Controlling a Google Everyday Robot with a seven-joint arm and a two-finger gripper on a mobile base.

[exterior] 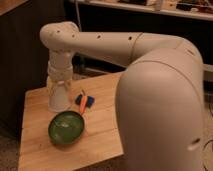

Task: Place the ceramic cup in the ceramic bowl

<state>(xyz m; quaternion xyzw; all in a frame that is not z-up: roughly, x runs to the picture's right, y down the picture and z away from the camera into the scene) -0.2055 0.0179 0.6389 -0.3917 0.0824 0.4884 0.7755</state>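
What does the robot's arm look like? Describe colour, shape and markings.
The arm is off-white, built of thick rounded segments, with small dark holes along its side; no cables show. The gripper, at its pale ribbed wrist end, is over the wooden table.

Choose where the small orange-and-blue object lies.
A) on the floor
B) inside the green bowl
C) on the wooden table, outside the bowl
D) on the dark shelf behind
C: the orange-and-blue object lies on the wooden table, just beyond the rim of the ceramic bowl and not in it; the pincer hangs over the table close to both.
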